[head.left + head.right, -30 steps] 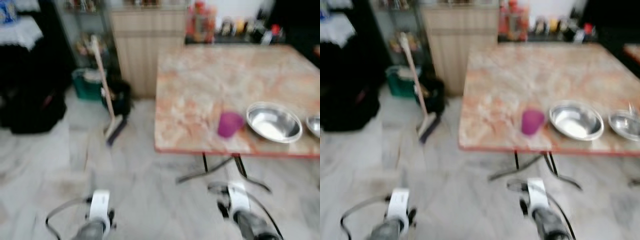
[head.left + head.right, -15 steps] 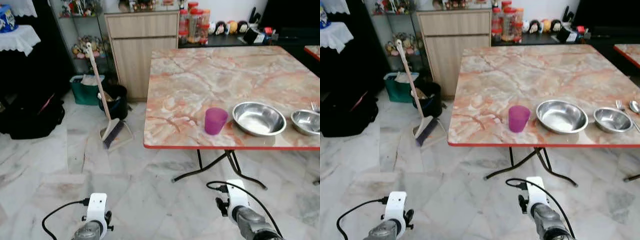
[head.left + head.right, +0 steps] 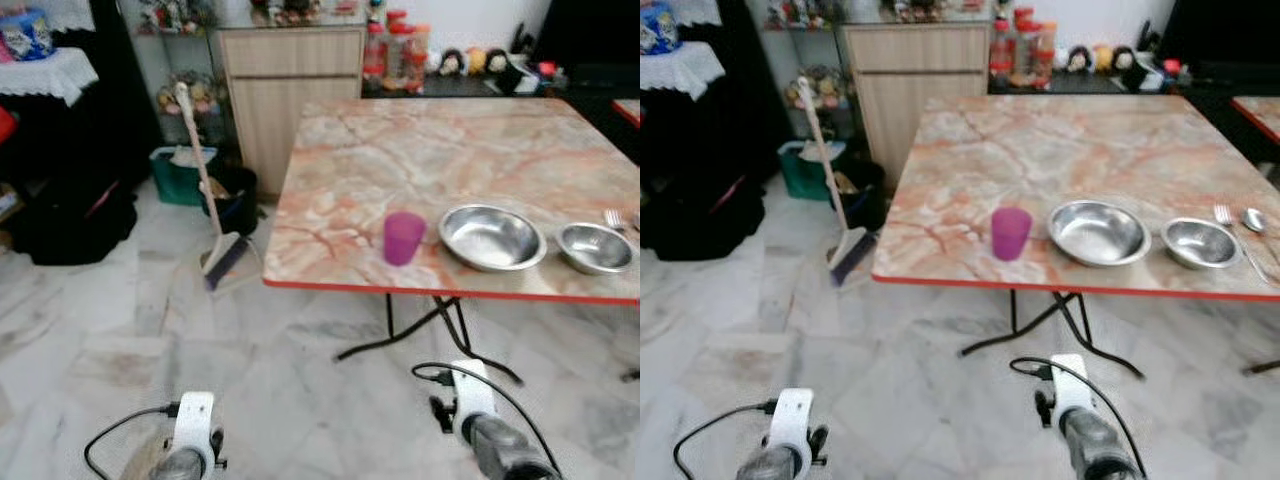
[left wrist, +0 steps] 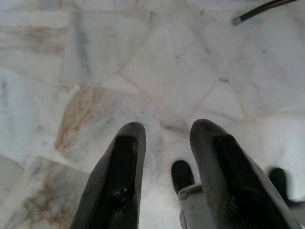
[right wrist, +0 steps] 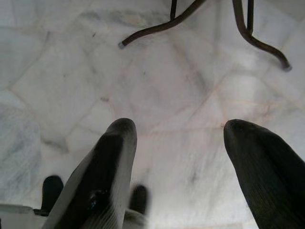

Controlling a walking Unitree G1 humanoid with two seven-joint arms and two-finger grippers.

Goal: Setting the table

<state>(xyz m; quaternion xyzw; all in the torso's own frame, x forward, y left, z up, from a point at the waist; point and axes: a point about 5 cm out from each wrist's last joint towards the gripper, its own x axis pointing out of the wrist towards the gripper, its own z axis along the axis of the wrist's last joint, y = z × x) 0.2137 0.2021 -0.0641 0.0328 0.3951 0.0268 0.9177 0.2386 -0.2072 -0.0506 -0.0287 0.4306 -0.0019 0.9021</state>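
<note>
The left end effector [image 4: 162, 138] hangs low over the marble floor [image 4: 95, 57], its 2 black fingers [image 4: 121, 167] a modest gap apart, released and holding nothing. The right end effector [image 5: 178, 143] also hangs above the floor, fingers spread wider, empty, with the surface's black metal legs [image 5: 248, 28] ahead of it.

On the marble-patterned surface [image 3: 1080, 150], near its front red edge, stand in a row a purple cup [image 3: 1010, 233], a large steel bowl [image 3: 1099, 233] just beside it, and a smaller steel bowl [image 3: 1201, 242]. The right eye view adds a fork [image 3: 1232, 228] and spoon [image 3: 1254, 219] by the small bowl. A broom [image 3: 208, 190] leans beside a dark bin [image 3: 232, 198] left of the surface.
</note>
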